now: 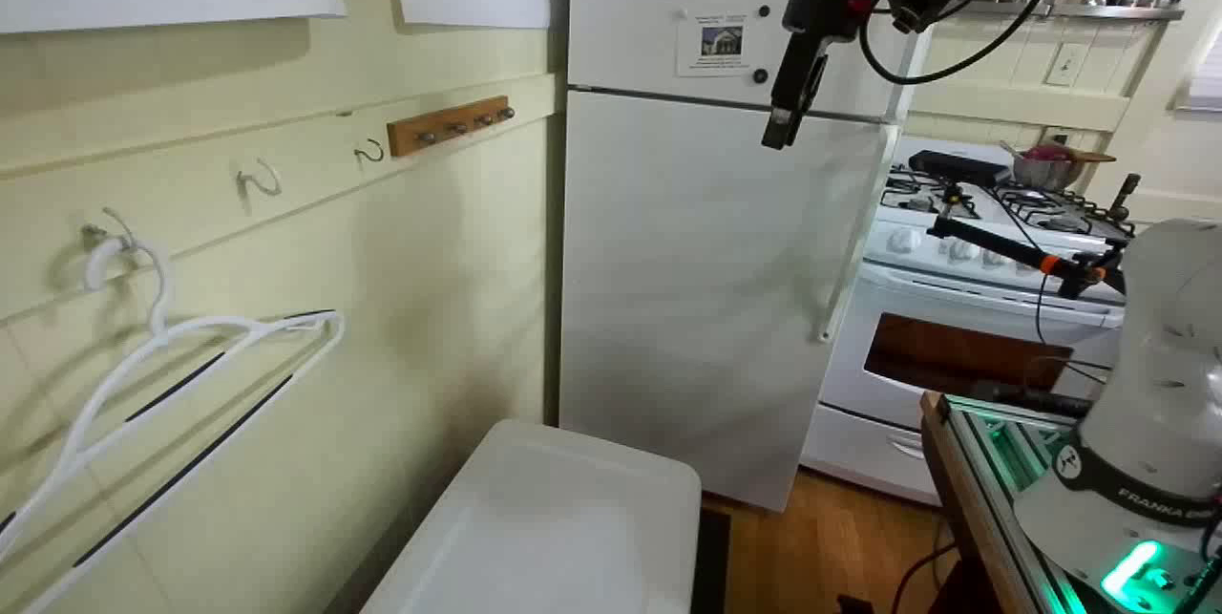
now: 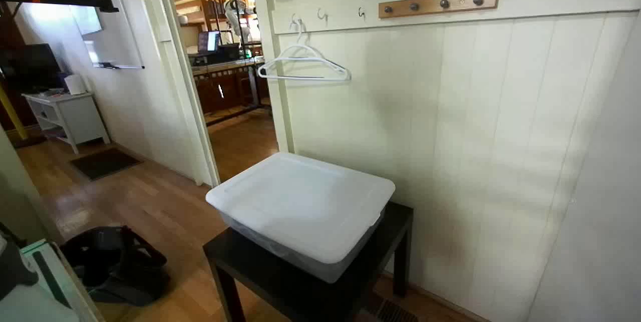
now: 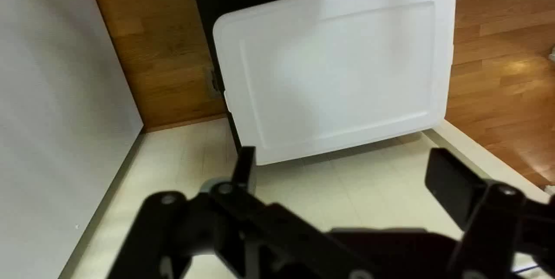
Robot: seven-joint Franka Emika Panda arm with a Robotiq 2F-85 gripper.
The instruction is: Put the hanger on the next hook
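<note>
Pointing downward at a slant, tips leaning toward the wall, the gripper hung from the arm, whose base stood on the side away from the wall, middle links out of view. Its fingers stood wide apart in the wrist view and held nothing, the white-lidded bin below them. The hanger hung by its curved top from a wall hook in both exterior views, well apart from the gripper, on the wall side of it.
</note>
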